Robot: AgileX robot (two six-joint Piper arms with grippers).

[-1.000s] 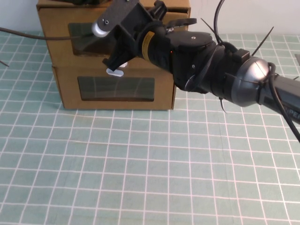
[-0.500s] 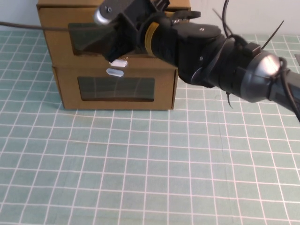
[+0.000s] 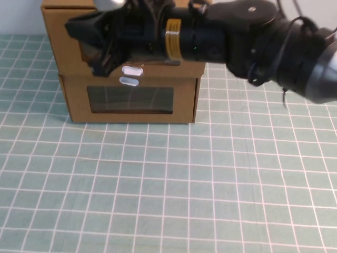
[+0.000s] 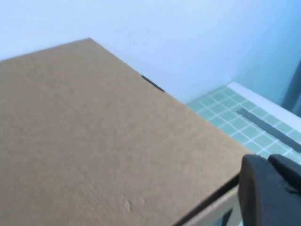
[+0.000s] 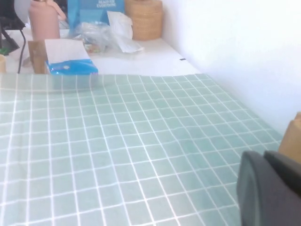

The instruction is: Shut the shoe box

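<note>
Two brown boxes are stacked at the back left. The upper one is the shoe box (image 3: 58, 39), with its white tab (image 3: 131, 70) just below its window. My right arm reaches in from the right across its front panel. The right gripper (image 3: 75, 28) is shut and empty in front of the window's left part. Its fingers (image 5: 263, 188) show over the cloth in the right wrist view, with a sliver of box (image 5: 294, 134) beside them. The left gripper (image 4: 272, 188) is shut and empty over the shoe box's top (image 4: 94, 132), at its front edge. It is hidden in the high view.
The lower brown box (image 3: 131, 108) has its white tab (image 3: 129, 80) above its window. A green checked cloth (image 3: 158, 184) covers the table. Beyond the table, a white counter (image 5: 141, 56) holds a pink bottle, a blue packet and a basket.
My right arm has swung left and up across the upper box's front. Its gripper went from the window's middle to its left part. The boxes have not visibly moved.
</note>
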